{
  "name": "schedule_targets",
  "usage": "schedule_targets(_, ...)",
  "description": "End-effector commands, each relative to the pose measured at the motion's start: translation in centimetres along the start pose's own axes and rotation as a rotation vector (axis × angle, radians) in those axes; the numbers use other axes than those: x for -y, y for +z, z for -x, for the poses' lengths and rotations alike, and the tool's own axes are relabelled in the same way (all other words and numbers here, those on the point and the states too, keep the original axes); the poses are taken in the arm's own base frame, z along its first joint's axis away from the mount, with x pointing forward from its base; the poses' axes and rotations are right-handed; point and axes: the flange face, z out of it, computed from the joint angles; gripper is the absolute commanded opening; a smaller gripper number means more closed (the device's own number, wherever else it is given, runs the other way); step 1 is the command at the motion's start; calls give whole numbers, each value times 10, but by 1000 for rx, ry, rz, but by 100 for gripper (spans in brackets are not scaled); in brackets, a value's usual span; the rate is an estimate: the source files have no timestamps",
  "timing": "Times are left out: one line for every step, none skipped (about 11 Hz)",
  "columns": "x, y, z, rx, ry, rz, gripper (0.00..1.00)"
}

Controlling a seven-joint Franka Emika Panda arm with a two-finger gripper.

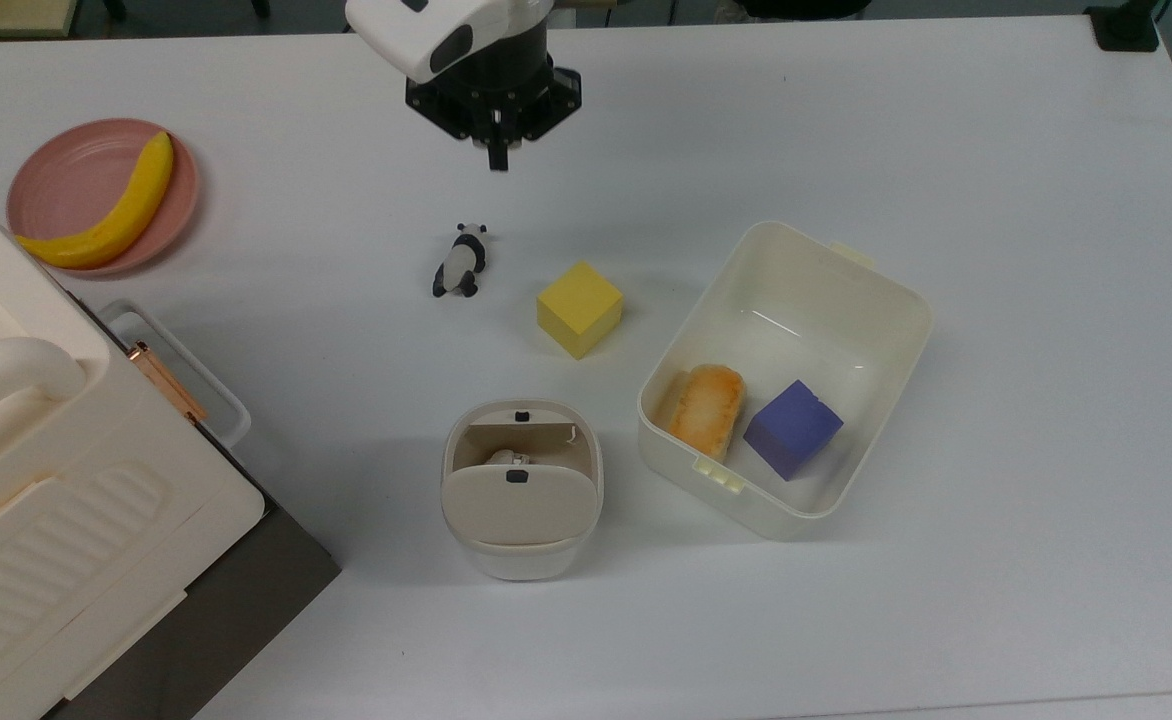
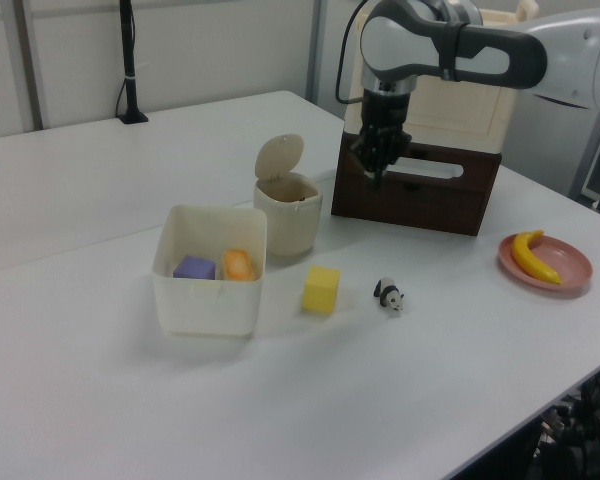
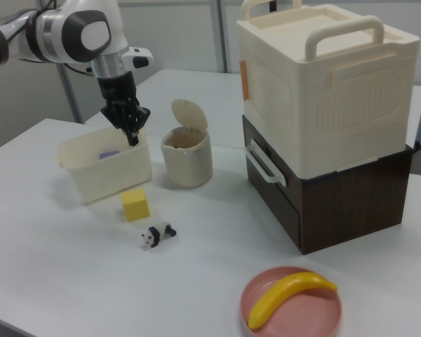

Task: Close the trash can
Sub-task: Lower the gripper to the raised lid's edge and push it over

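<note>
Trash can (image 1: 521, 495) lid (image 2: 279, 157) upright, open. Gripper (image 1: 497, 165) fingers pressed together, empty, above table (image 1: 996, 150), well apart from can.

white table (image 1: 996, 150) | trash can (image 1: 521, 540) | tub (image 1: 846, 270) | yellow cube (image 1: 579, 308) | panda (image 1: 460, 261) | pink plate (image 1: 66, 180) | dark cabinet (image 3: 337, 203)

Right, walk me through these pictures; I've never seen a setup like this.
One moment, three cameras: one looks down from above, two from opposite sides of the white table. The white jointed machine is a robot arm; its black claw hangs above the table, shut and holding nothing. Its job is the small cream trash can, whose hinged lid stands open. Beside it a cream tub holds a purple block and an orange piece. Loose: a yellow cube, a toy panda, and a banana on a pink plate.
</note>
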Motion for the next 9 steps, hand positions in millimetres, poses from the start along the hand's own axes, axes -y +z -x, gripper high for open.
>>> schedule_targets(4,-1,-24,-168,-13,-51,0)
schedule_targets(5,-4,-40,-243,-8,-52,0)
schedule_targets(4,2,-49,-276,-2,-51,0)
schedule_targets(4,10,-59,-308,3,-46,0)
schedule_targets(1,9,-77,-390,16,-49,0)
schedule_targets(2,16,-93,-445,24,-55,0)
schedule_targets(3,19,-108,-514,63,-66,0)
schedule_targets(2,17,-122,-602,139,-90,0)
schedule_targets(1,13,-131,-681,180,-106,0)
